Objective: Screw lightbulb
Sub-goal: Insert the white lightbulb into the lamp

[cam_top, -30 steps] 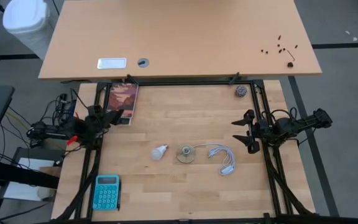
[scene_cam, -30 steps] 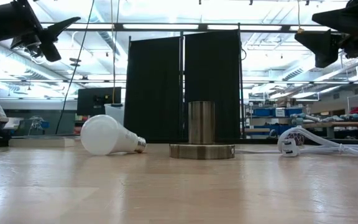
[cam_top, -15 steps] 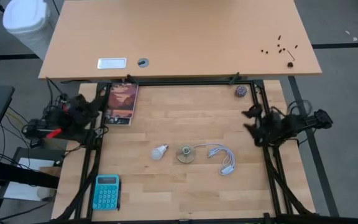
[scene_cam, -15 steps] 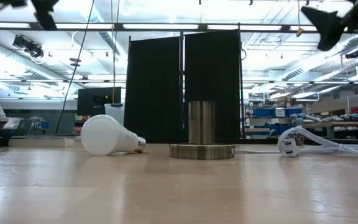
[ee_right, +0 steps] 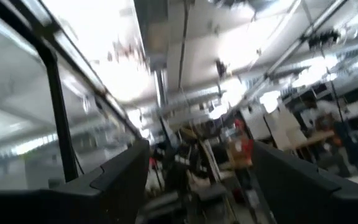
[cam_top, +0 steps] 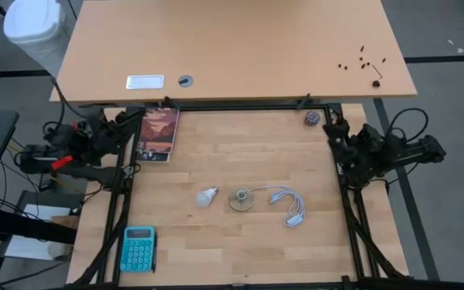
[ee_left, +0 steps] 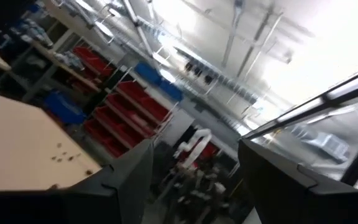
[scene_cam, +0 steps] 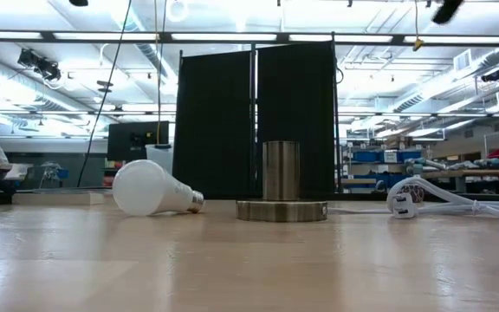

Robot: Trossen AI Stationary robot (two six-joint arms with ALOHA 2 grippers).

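Folding back at the table's left and right edges, left gripper (cam_top: 129, 121) and right gripper (cam_top: 334, 131) point upward, jaws apart, empty; small white frosted lightbulb (cam_top: 207, 196) lies mid-table.

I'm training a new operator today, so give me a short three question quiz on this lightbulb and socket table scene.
1. True or false: the lightbulb already stands screwed into the socket.
2. Which lies nearest the socket on the side away from the bulb? A: the teal calculator; B: the white cable; C: the book.
3. Fill in: both grippers, left gripper and right gripper, are raised at the table's sides with jaws ____ and hold nothing.

Key: 1 false, the bulb lies on its side beside the socket. 2 B. 3 open.
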